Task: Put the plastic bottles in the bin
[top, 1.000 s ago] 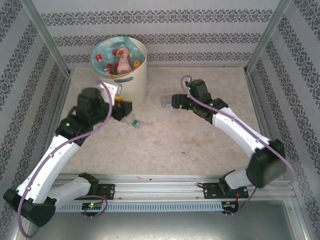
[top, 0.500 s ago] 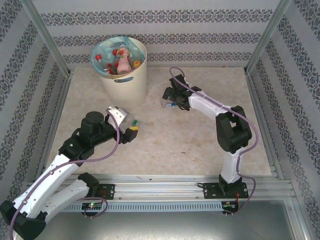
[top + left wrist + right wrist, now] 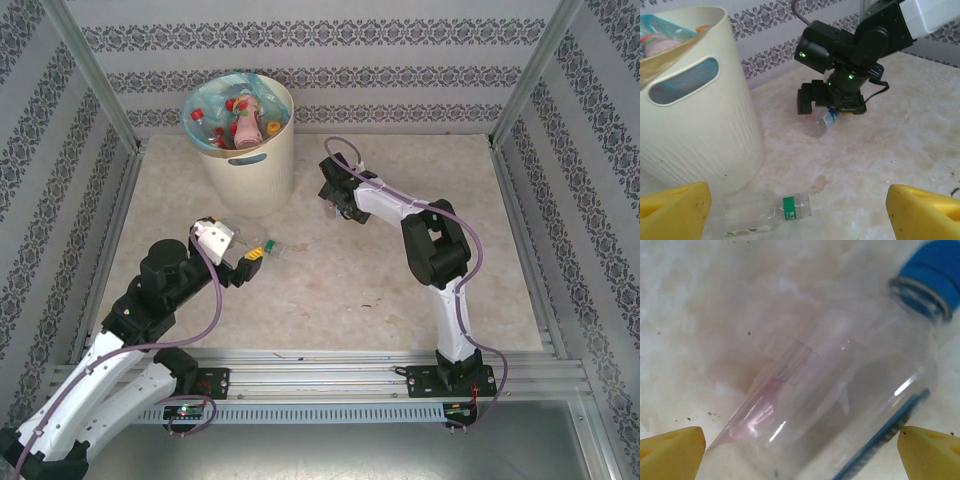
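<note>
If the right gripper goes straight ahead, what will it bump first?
Most likely the blue-capped bottle, lying on the table straight ahead of the right gripper; its jaws are open.

Losing the blue-capped bottle (image 3: 840, 390) past the lower frame edge; blurring the bin (image 3: 255, 180) contents, upper left, beyond counting.

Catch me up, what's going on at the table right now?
Several bottles already lie in the bin. Two more lie on the table. The right gripper, jaws open, straddles a blue-capped bottle. The left gripper, jaws open, hovers near a green-labelled bottle beside the bin. Neither is gripped yet.
</note>
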Robot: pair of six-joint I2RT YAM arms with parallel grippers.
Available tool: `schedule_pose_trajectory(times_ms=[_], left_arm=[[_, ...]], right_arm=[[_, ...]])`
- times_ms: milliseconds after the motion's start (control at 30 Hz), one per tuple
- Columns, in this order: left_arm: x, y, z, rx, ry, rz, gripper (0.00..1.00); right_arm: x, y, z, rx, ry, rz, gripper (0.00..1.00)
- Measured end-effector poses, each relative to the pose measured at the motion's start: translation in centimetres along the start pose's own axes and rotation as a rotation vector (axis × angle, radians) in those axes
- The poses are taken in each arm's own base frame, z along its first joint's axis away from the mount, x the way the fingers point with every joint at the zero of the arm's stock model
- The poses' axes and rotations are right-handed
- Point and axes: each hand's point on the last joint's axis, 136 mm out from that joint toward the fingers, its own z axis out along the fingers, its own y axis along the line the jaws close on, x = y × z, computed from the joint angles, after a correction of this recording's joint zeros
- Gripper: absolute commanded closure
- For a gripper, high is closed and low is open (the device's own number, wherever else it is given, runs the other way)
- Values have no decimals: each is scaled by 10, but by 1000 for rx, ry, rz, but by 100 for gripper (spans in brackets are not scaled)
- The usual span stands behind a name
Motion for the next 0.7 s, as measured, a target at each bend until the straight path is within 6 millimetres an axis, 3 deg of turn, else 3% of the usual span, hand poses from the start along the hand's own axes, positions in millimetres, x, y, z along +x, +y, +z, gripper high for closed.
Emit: schedule_pose_trajectory(times_ms=[267, 533, 700], left_arm=[[4, 1, 4, -8, 19, 6, 9], [8, 4, 8, -23, 41, 6, 8], [10, 4, 10, -23, 48, 6, 8]], right_arm=[[-2, -11, 3, -23, 11, 20, 20], [4, -37, -5, -65, 69, 20, 12], [10, -51, 2, -79, 146, 35, 9]])
